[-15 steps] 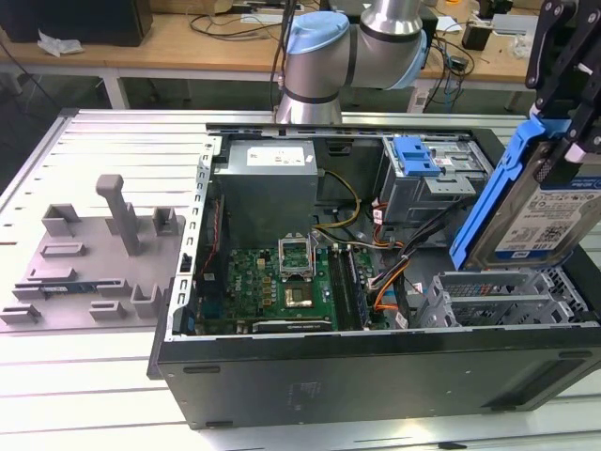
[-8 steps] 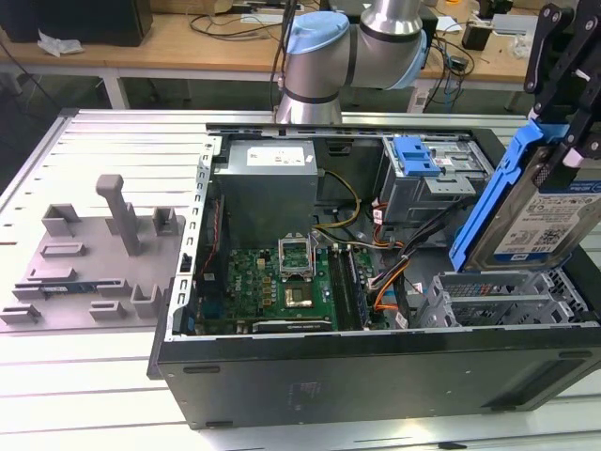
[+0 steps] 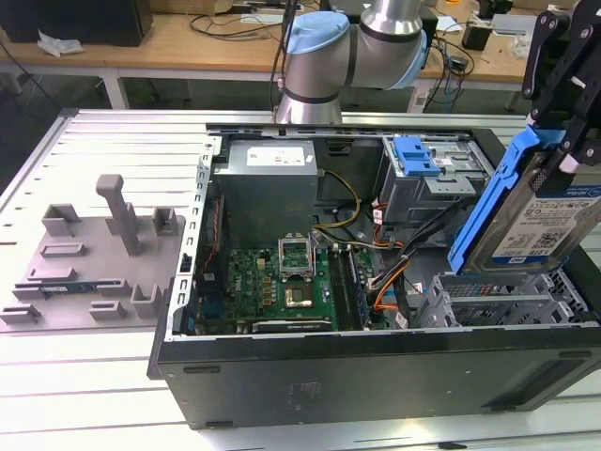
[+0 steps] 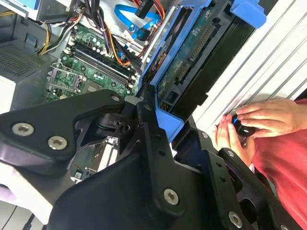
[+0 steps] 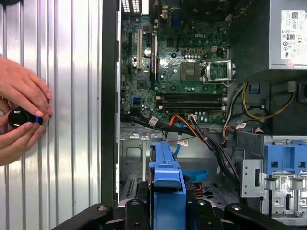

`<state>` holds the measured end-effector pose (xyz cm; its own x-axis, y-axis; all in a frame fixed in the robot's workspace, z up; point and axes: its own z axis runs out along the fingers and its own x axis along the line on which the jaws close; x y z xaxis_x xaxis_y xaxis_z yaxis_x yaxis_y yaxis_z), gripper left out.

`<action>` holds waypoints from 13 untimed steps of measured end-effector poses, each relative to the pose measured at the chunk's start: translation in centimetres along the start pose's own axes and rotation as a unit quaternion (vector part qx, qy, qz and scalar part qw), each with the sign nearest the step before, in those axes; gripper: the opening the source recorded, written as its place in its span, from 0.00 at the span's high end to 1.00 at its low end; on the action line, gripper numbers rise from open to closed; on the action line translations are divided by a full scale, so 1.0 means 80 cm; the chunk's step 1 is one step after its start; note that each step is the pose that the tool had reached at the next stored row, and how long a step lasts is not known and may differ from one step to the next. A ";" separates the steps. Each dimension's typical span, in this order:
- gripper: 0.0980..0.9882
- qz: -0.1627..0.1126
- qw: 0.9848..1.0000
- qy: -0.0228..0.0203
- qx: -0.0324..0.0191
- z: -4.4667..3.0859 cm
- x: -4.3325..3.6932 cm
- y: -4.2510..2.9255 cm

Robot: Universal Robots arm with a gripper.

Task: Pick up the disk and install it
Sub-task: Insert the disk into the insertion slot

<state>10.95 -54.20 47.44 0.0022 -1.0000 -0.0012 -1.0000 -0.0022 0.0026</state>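
Observation:
The disk (image 3: 533, 214), a silver drive with a white-and-blue label in a blue frame, hangs tilted on edge above the grey drive cage (image 3: 498, 303) at the exterior view's right end of the open computer case. My black gripper (image 3: 569, 150) is shut on its upper end. In the second wrist view the disk's green circuit side (image 4: 193, 61) runs away from the gripper (image 4: 170, 122), whose fingers (image 4: 146, 112) clamp the blue frame. In the first wrist view the disk's blue edge (image 5: 166, 176) rises from the gripper (image 5: 166, 211), over the cage floor.
The open case holds a green motherboard (image 3: 291, 274), a grey power supply box (image 3: 268, 183), cable bundles (image 3: 394, 258) and a blue latch piece (image 3: 416, 155). A grey fixture (image 3: 103, 254) stands at the exterior view's left. A person's hands (image 5: 21, 112) hold a small black device beside the case.

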 end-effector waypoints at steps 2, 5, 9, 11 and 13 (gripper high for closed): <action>0.70 0.000 1.000 0.000 0.000 0.0011 0.000 0.0000; 0.70 0.000 1.000 0.000 0.000 0.0031 0.000 0.0000; 0.70 0.000 1.000 0.000 0.000 0.0052 0.000 -0.0001; 0.70 0.000 1.000 0.000 0.000 0.0064 0.000 -0.0001; 0.70 0.000 1.000 0.000 0.000 0.0075 0.000 -0.0001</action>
<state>10.96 -54.20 46.84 0.0022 -1.0000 -0.0011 -1.0000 -0.0022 0.0026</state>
